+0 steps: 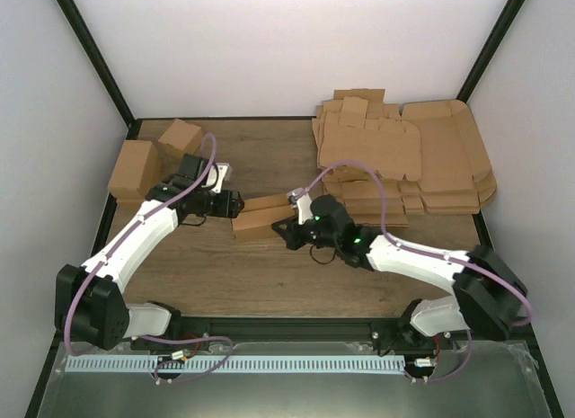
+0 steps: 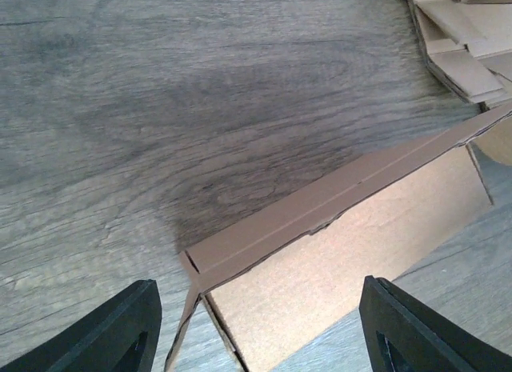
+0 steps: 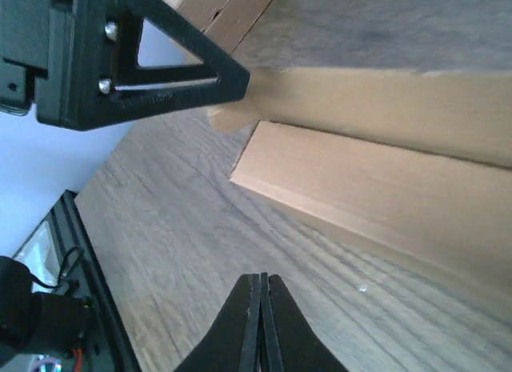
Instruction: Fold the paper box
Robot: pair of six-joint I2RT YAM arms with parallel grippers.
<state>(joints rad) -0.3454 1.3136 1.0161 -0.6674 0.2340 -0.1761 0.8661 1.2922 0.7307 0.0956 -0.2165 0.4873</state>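
Note:
The paper box [image 1: 263,216], a partly folded flat brown carton, lies mid-table between both arms. My left gripper [image 1: 237,203] is at its left end. In the left wrist view that gripper [image 2: 256,340] stands open, its dark fingers [image 2: 120,332] wide apart, with the box's corner [image 2: 336,260] lying between and ahead of them, untouched. My right gripper [image 1: 289,227] is at the box's near right side. In the right wrist view it [image 3: 262,320] is shut on nothing, well above the wood, a short way from the box's long wall [image 3: 384,204].
A big heap of flat cardboard sheets [image 1: 404,157] fills the back right. Two folded brown cartons [image 1: 135,166] [image 1: 180,136] stand at the back left, behind the left arm. The left gripper's black finger [image 3: 152,60] shows in the right wrist view.

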